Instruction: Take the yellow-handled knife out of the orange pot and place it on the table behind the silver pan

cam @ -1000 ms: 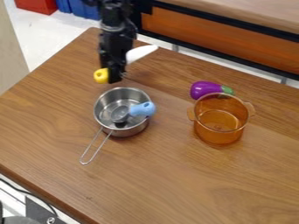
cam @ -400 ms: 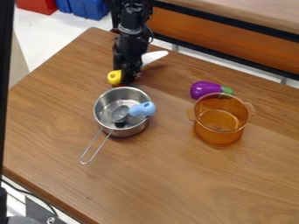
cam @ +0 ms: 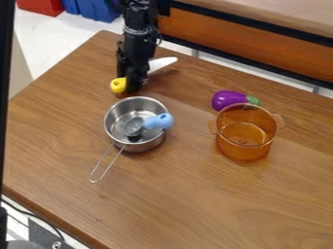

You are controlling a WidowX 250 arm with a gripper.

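knife [cam: 162, 63]: is being gripped, so the grasp is looking done; letting go is remaining undone
gripper [cam: 133, 89]: is hanging in the upper left of the frame, pinching the knife between its fingers
knife by gripper: is sticking out on both sides, yellow handle end toward the frame's left, white blade slanting up toward the right; whether it is touching the table [cam: 195, 194], I cannot tell
pan [cam: 144, 147]: is sitting left of centre, just below the gripper in the frame, wire handle pointing to the lower left
spoon [cam: 158, 121]: is lying in the pan, blue handle leaning over the rim
eggplant [cam: 228, 99]: is resting right of centre, just behind the pot [cam: 244, 151]
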